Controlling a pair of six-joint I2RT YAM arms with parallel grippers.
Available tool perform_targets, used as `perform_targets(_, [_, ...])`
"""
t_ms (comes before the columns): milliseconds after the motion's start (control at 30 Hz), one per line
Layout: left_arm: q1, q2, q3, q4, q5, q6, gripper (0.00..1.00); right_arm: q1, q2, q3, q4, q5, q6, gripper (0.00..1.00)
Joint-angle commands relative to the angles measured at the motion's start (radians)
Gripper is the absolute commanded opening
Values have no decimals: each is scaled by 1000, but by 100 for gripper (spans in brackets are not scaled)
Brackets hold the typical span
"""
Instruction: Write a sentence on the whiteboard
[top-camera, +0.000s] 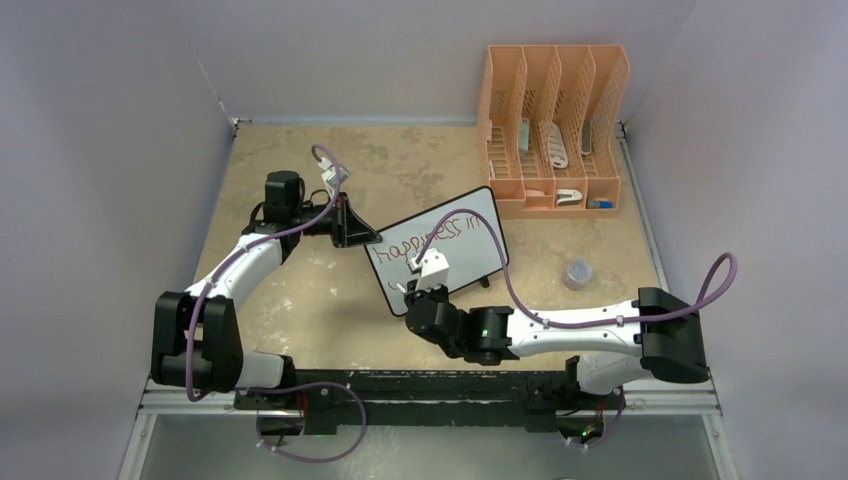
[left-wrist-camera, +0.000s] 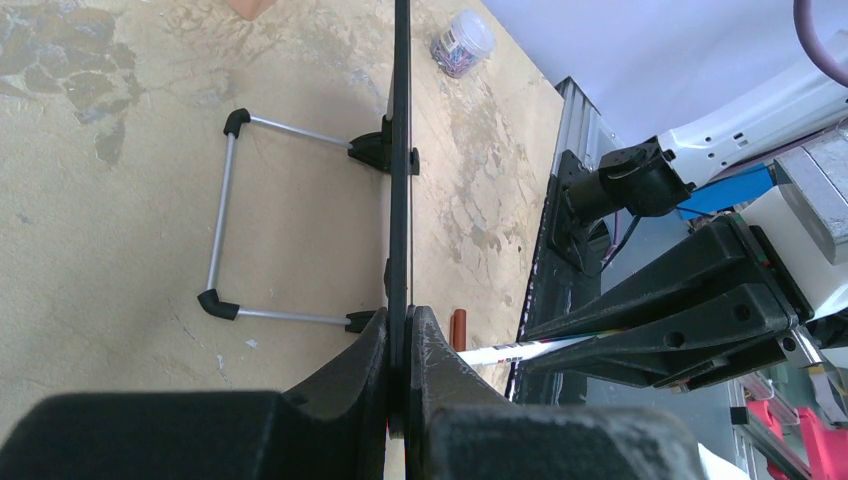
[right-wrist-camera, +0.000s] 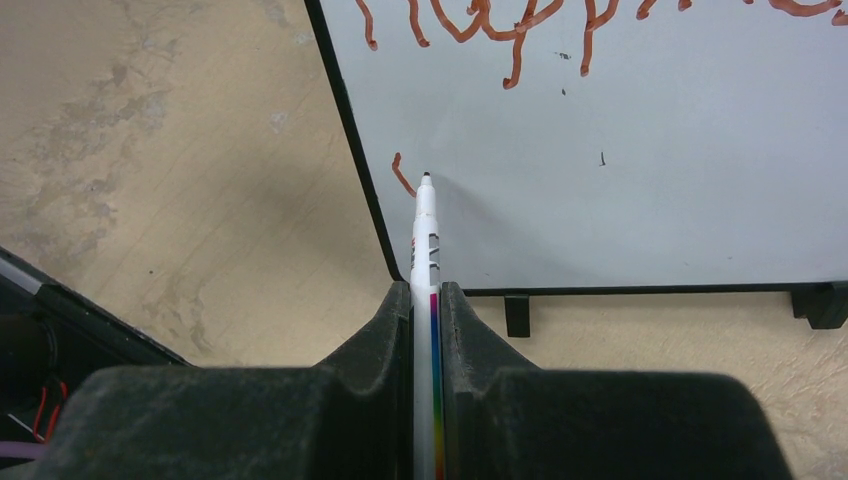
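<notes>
The whiteboard (top-camera: 470, 262) stands tilted near the table's middle, on a wire stand (left-wrist-camera: 225, 220). My left gripper (top-camera: 368, 238) is shut on its left edge, which shows edge-on (left-wrist-camera: 400, 150) between the fingers (left-wrist-camera: 409, 320). The sentence (top-camera: 440, 236) runs along the top in red-brown; the first line reads "happiness in". My right gripper (right-wrist-camera: 427, 290) is shut on a white marker (right-wrist-camera: 425, 225) with a rainbow stripe. The marker's tip touches the board's lower left, beside a short fresh stroke (right-wrist-camera: 400, 172). From above, the right gripper (top-camera: 412, 292) sits at the board's near left corner.
An orange file organizer (top-camera: 555, 130) with white parts stands at the back right. A small clear jar (top-camera: 578, 273) sits to the right of the board. A red-brown marker cap (left-wrist-camera: 458, 328) lies on the table near the board's foot. Grey walls close the table's left, back and right sides.
</notes>
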Motion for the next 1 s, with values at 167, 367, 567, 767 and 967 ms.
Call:
perform_targets(167, [-14, 19, 4, -42, -71, 37, 0, -5, 15, 35, 23, 50, 1, 0])
perform_targets(367, [-14, 20, 1, -43, -69, 38, 0, -9, 22, 38, 19, 59, 8, 0])
perform_targets(567, [-14, 20, 3, -41, -70, 37, 0, -10, 10, 39, 27, 68, 1, 0])
perform_targets(767, [-14, 21, 2, -41, -69, 36, 0, -13, 6, 38, 38, 71, -2, 0])
perform_targets(967, [-15, 21, 2, -41, -69, 36, 0, -15, 8, 42, 53, 70, -14, 0])
